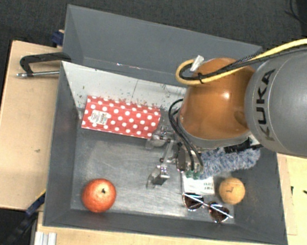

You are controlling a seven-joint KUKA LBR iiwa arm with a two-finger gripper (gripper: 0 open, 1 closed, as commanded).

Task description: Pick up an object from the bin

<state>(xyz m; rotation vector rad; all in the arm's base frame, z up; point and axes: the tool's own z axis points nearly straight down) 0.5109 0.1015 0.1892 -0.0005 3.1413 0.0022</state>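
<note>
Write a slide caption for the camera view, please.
Gripper in the bin, between a dotted box, an apple and sunglasses.

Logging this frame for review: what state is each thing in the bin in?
Polka-dot box: lying flat by back wall.
Apple: loose, front left, stem up.
Sunglasses: lying flat, front right.
Orange fruit: loose, right side.
Fluffy blue cloth: partly under arm.
Gripper: over bare floor, mid-bin.

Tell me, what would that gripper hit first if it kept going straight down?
Most likely the bare bin floor: the gripper points down at an open patch between the red dotted box and the white tag. Depth is hard to judge.
</note>
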